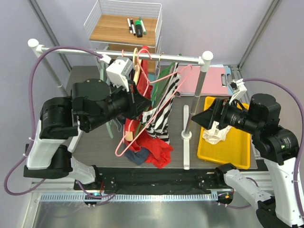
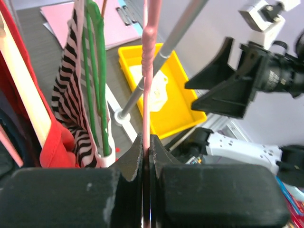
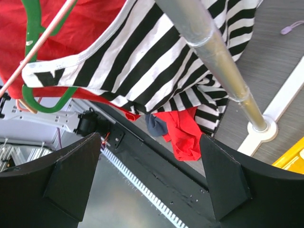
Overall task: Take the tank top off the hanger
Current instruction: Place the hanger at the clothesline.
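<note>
Our left gripper (image 2: pixel 146 142) is clamped on the pink hanger (image 2: pixel 148 71); the right gripper (image 3: pixel 149 138) gapes at three o'clock of the striped tank top (image 3: pixel 156 61), soft and light on its green hanger (image 3: pixel 33 28). We'd pinch the white-trimmed edge.

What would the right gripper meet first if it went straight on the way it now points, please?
Probably the striped tank top; the right gripper might clip the rack post first, depth unclear.

The tank top (image 3: pixel 156 61) looks cloth, the pole (image 3: pixel 209 42) shiny metal.
</note>
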Motion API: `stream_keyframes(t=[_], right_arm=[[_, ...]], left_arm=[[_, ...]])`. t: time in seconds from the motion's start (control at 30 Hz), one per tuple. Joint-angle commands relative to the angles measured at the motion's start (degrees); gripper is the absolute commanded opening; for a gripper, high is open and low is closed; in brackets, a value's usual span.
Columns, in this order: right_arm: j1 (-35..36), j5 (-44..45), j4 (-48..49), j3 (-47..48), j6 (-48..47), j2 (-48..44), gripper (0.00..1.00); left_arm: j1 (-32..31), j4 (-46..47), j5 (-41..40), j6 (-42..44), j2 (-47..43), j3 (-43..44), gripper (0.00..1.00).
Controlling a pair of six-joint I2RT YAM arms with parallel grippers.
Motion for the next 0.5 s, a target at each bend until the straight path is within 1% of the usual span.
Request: stream_keyframes(t=[0.0,0.2,0.37,0.47], right_arm=[[0.22,5.57,1.05,0.73,2.0,-1.63,0.9],[0.22,6.72,1.22,-0.67,1.3,-3.04,0.92],[0.3,7.59,1.31,-2.26,1.47,-3.65,0.92],[0.22,7.86,1.75,-1.12,2.79,-4.7,0.92]], left_arm=[[-0.25,1.99,-6.53,1.24,2.76,2.0,0.0],[-0.25,10.84,-6.98,1.15,4.0,-0.81,0.0],[-0.25,13.59,-8.73,1.59,8.04,0.5,0.0],[-0.34,14.29,-10.31,2.03,10.4,1.64,0.0]])
